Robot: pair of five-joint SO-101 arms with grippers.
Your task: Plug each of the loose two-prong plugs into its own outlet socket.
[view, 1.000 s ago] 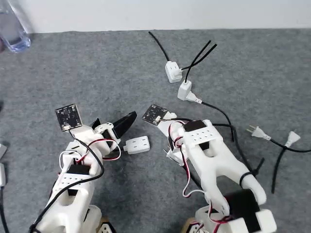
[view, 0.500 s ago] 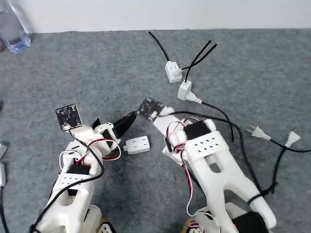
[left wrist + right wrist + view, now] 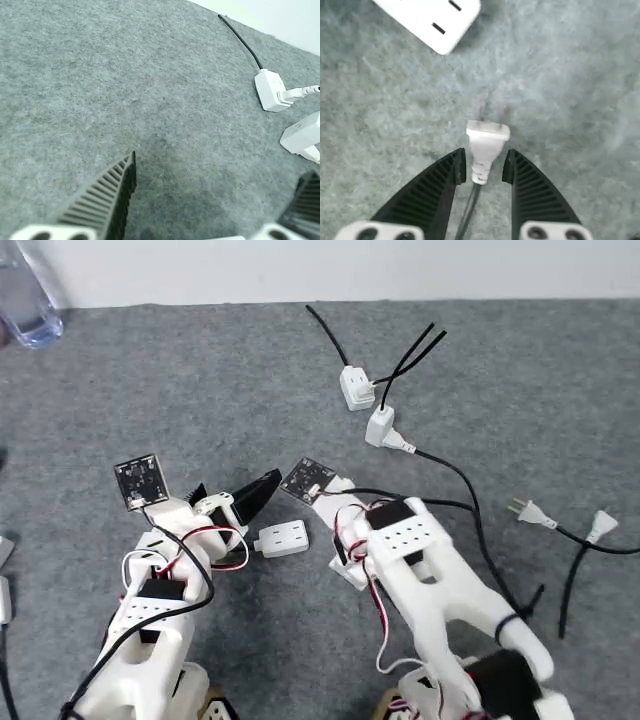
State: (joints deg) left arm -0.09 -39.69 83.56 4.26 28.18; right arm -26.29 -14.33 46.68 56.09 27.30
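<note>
In the high view, a loose socket (image 3: 283, 537) is being shown lying on the grey carpet (image 3: 150, 390) between the two arms. The left arm (image 3: 165, 570) is being held just beside it on one side and the right arm (image 3: 420, 550) near it on the other. Farther off, a far socket (image 3: 356, 388) and a second far socket (image 3: 380, 427) are each being occupied by a plug. Two spare plugs (image 3: 527, 510) are being left well apart from the arms.

In the left wrist view, the left gripper (image 3: 220, 164) is being held over bare carpet with its jaws spread wide.

In the right wrist view, a white two-prong plug (image 3: 487, 142) is being flanked by the right gripper (image 3: 484, 160). The jaws are being kept narrowly parted, a slim gap showing on each side. Its prongs are being pointed toward the loose socket.
</note>
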